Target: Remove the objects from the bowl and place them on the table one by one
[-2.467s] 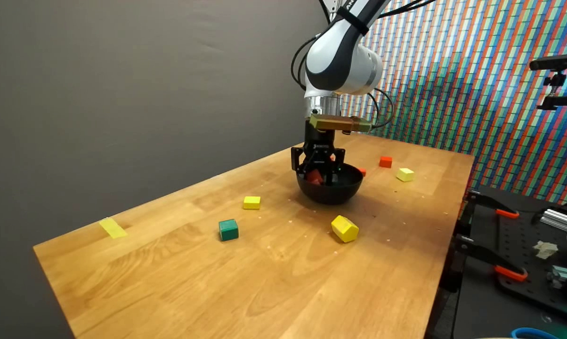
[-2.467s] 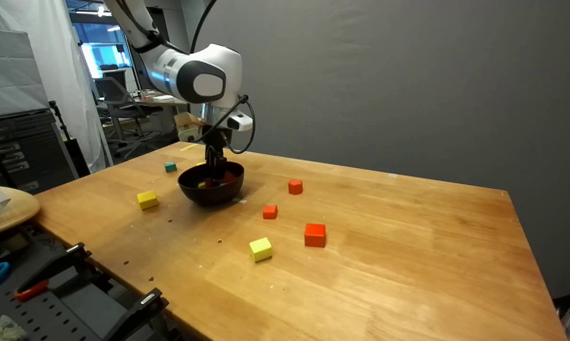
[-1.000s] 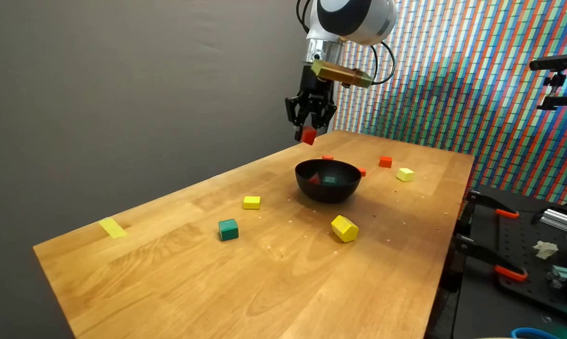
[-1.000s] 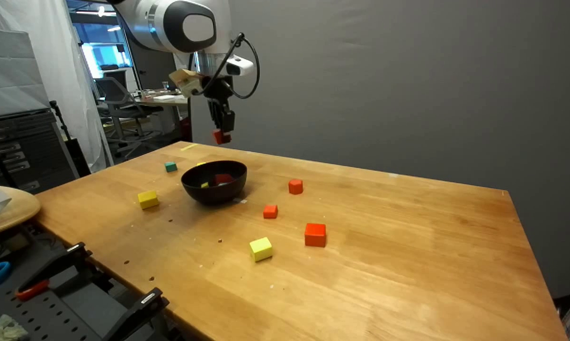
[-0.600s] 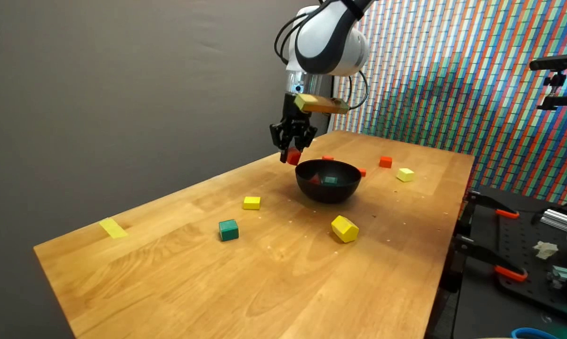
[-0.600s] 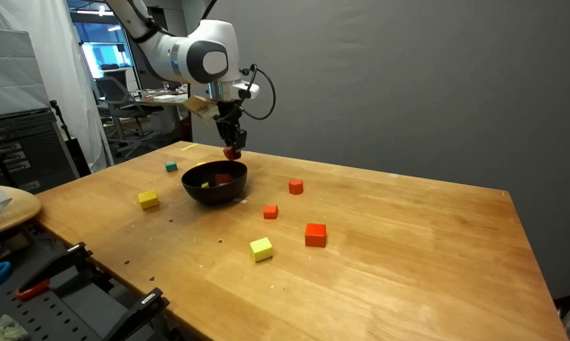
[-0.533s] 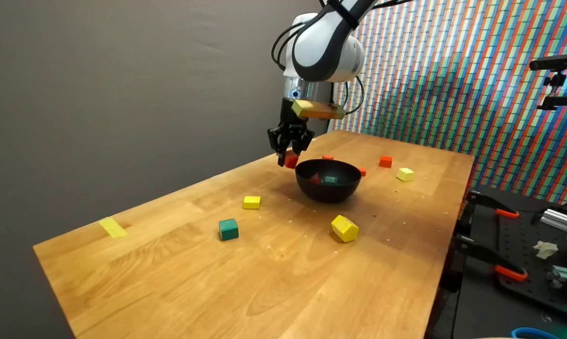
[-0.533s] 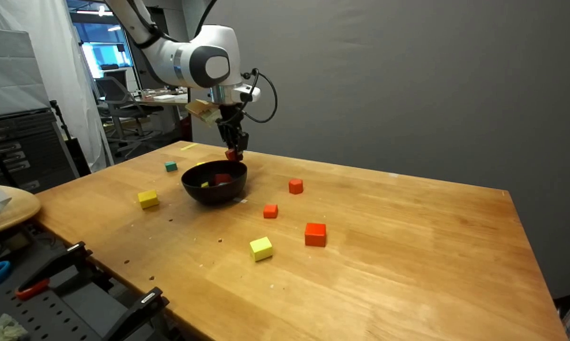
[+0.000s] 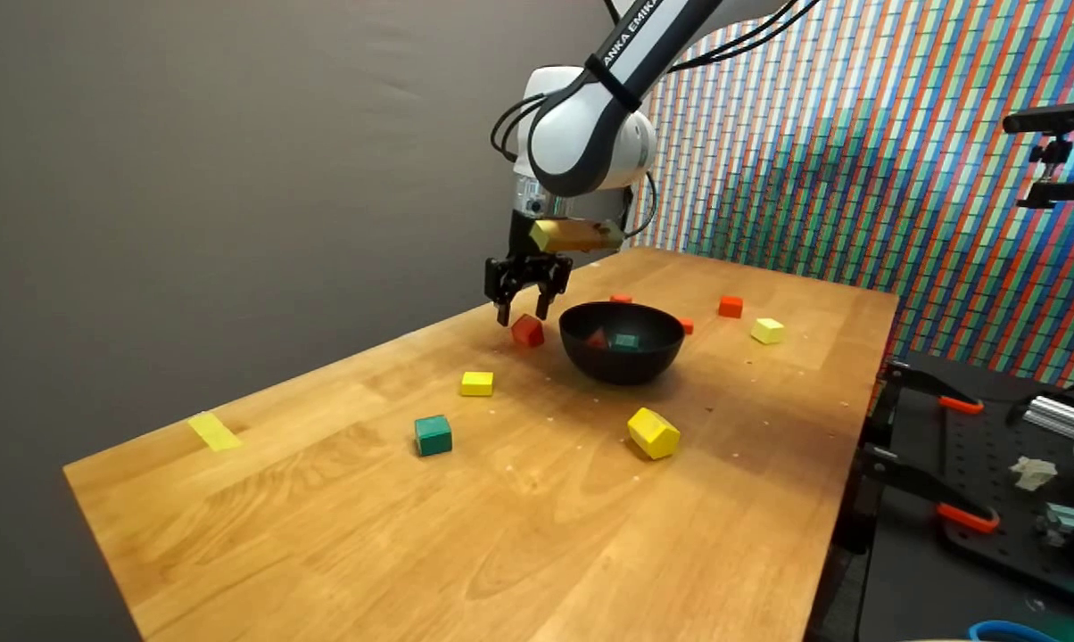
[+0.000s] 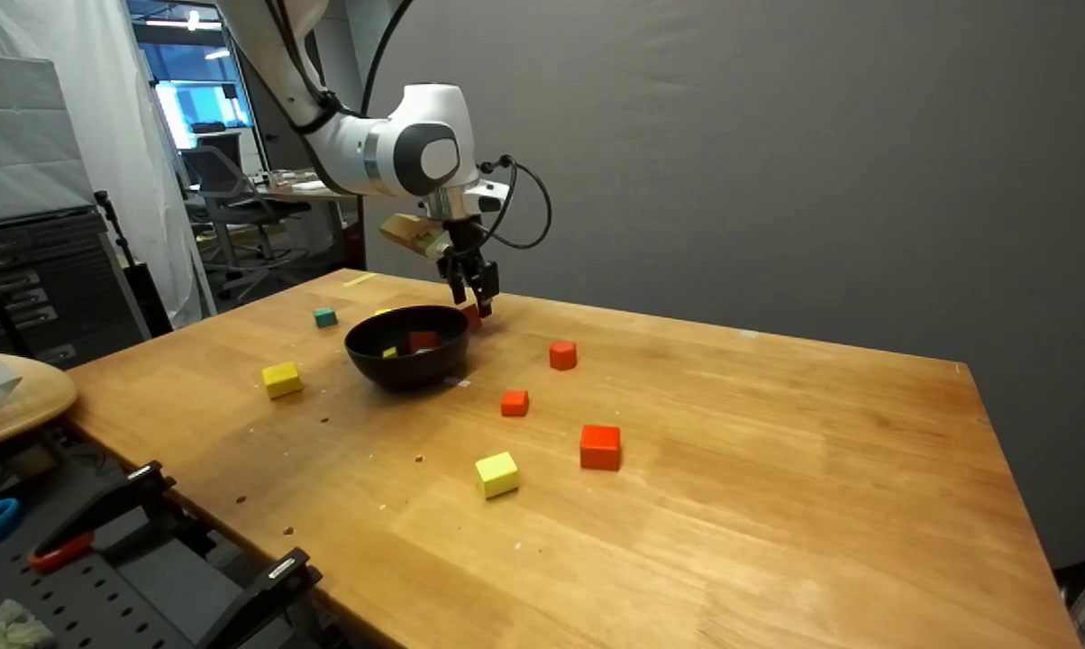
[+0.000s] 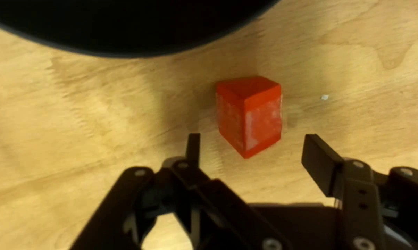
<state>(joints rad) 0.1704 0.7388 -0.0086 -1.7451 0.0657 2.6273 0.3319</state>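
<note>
In an exterior view, the end effector [image 9: 523,312] hangs low beside the bowl [image 9: 622,367], its fingers [image 9: 503,314] spread and pinching nothing. Just below them is a red block [image 9: 528,331], tilted in look; whether it rests on the counter [image 9: 385,535] or is dropping the last bit cannot be told. This reads as the release step of one removal, and the spot close outside the rim presumably keeps the carry short. Within the bowl lie a second red block [image 9: 597,339] and a green block [image 9: 626,341], so the job is likely unfinished. On the counter, a yellow block [image 9: 477,384] and a second green block [image 9: 433,436] sit apart from each other, probably to give the fingers room at each placement.

In an exterior view, the bowl also shows a small yellow block [image 10: 390,352] inside; its round wall likely gathers pieces inward, where the fingers must reach down past the rim. A lime block [image 10: 496,475] and a third red block [image 10: 600,448] stand well away from the bowl, perhaps so that they do not crowd the next drop.

In the wrist view, the fingers stand on opposite sides of the red block and touch neither face, the gap wider than the block, as a clean let-go calls for. The bowl's rim curves close by; its inside is too dark to show contents. Rising straight up before swinging back would probably spare the block a nudge.
</note>
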